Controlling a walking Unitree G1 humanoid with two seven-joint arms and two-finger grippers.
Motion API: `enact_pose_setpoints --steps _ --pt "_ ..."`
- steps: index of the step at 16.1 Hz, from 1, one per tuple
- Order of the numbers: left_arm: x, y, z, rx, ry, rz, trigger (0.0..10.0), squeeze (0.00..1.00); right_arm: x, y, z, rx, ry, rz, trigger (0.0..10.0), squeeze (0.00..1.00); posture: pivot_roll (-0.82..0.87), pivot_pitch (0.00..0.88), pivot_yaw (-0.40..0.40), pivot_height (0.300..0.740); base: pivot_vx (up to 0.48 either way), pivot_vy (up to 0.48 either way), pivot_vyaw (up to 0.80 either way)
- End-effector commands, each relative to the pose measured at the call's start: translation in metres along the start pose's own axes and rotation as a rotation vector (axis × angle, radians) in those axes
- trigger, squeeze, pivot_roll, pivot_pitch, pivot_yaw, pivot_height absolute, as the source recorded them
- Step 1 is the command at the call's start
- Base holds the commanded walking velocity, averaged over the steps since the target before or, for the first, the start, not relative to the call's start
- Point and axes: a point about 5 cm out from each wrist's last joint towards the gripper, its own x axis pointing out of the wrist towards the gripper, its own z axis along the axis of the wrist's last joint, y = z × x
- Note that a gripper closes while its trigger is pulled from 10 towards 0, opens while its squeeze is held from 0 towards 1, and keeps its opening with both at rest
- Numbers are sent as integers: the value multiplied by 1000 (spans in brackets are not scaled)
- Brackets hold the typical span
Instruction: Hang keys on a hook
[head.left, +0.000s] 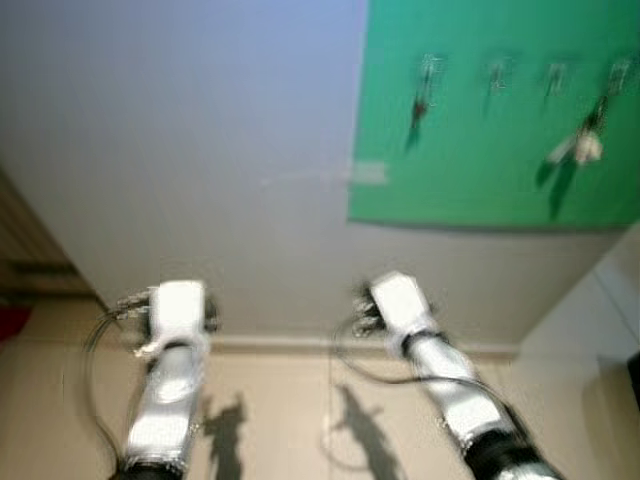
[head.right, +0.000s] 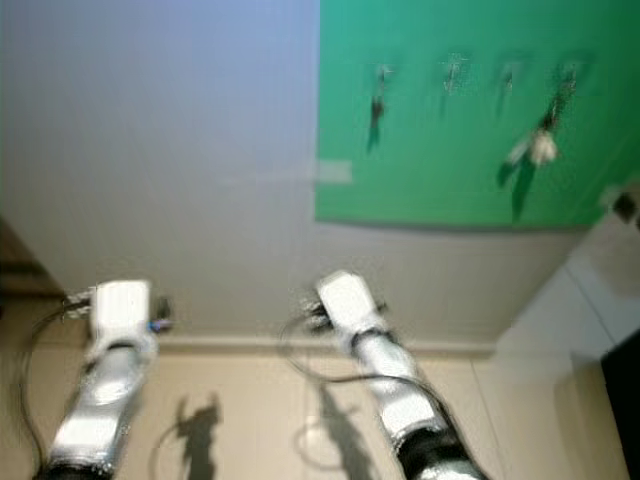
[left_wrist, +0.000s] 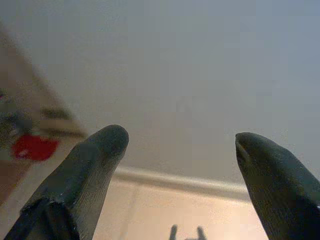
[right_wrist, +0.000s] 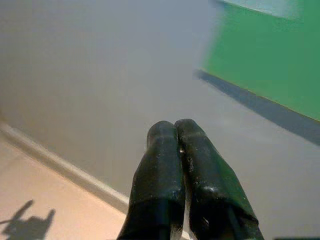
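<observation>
On the left, the left hand (left_wrist: 175, 150) points at bare grey wall (head.left: 200, 150) above the skirting, its two black fingers spread wide with nothing between them. That arm sits low by the floor (head.left: 280, 420), well apart from anything the task concerns.

Further right, the right hand (right_wrist: 175, 131) is pressed shut, fingertip to fingertip. No key or ring pokes out from between the pads in the wrist view, so it looks empty, though something thin pinched deeper in could be missed. It aims at the wall with the edge of the green board (right_wrist: 270, 55) up and off to one side of it.

The board (head.left: 480, 130) hangs high on the wall, above and to the right of both arms, so the right arm is the nearer one. Along its top runs a row of four small hooks. The leftmost hook (head.left: 430, 68) carries a dark dangling thing, perhaps a key. The next two hooks (head.left: 497, 72) look bare. The rightmost hook (head.left: 618, 72) holds a bunch of keys (head.left: 585, 140) with a pale tag, hanging straight down.

Both head views are blurred, so the hooks' shape and which ones are free stay uncertain. The board's right edge is cut off by the frame.
</observation>
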Motion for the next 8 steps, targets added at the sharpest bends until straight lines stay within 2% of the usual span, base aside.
enact_pose_setpoints --steps 1,8 --pt "1 10 -2 12 11 34 10000 0 6 9 10 3 -37 28 10000 0 -71 0 5 736 341 -334 0" --pt "3 6 -1 22 2 25 10000 0 5 8 8 -8 -33 32 10000 0 -76 0 5 736 338 -337 0"
